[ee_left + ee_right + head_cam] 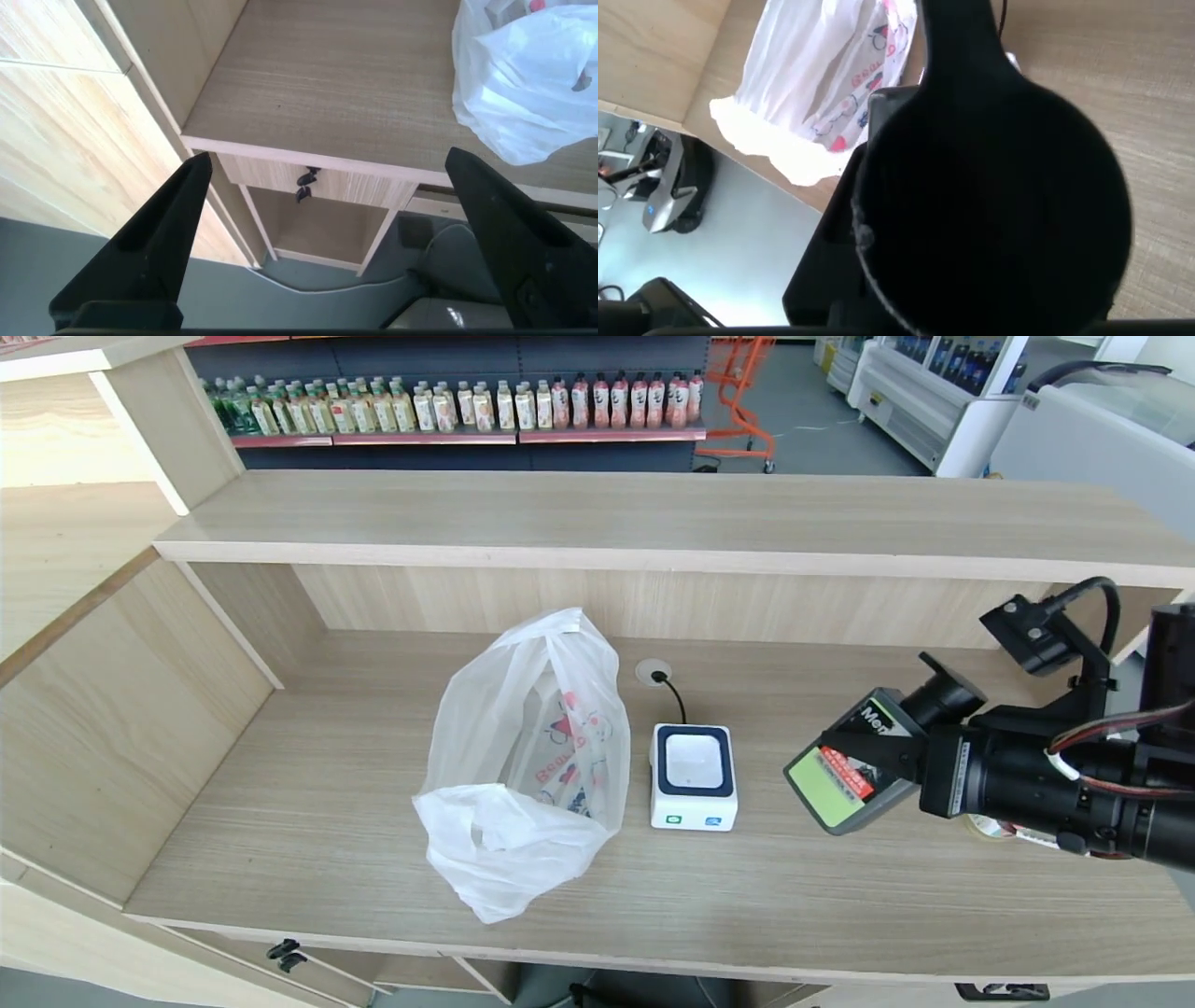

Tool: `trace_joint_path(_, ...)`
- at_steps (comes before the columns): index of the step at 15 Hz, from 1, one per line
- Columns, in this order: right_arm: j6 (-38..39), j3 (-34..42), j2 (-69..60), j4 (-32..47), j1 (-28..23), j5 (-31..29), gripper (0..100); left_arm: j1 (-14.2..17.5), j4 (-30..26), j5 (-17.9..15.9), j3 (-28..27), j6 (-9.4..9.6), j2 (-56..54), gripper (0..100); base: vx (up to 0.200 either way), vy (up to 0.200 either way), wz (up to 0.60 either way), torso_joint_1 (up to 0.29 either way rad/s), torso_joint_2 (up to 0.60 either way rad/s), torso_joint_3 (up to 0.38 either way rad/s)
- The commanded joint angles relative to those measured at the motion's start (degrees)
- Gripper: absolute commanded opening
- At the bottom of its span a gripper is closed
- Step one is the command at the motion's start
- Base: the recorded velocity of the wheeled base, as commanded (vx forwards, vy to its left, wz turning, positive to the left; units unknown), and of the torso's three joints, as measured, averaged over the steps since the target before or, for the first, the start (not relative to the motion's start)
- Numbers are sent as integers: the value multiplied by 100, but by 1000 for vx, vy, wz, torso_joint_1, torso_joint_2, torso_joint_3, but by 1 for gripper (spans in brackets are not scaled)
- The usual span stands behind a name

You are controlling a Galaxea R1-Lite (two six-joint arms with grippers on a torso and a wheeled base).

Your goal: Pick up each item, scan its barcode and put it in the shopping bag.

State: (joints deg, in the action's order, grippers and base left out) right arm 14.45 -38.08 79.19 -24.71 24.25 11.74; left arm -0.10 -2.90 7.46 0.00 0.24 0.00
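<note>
Wooden counter bears white shopping bag and barcode scanner beside it

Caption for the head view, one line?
Right gripper holds a grey green-labelled pack over the wooden counter, right of the white box scanner and white plastic shopping bag.

The right gripper grips a green-labelled pack above the table toward its right edge; scanner and shopping bag sit mid-table.
</note>
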Motion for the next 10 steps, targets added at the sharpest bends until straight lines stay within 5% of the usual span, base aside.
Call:
trace_joint_path(1, 41, 38, 0, -7, -25, 13, 0, 1, 0, 1, 0, 2, 9, 100, 0, 0, 0, 0, 0, 0)
trace_joint_path(10, 761, -463, 765, -25, -25, 30, 0, 1, 0, 1, 0, -24, 9, 100, 0, 178, 0, 6, 4, 3)
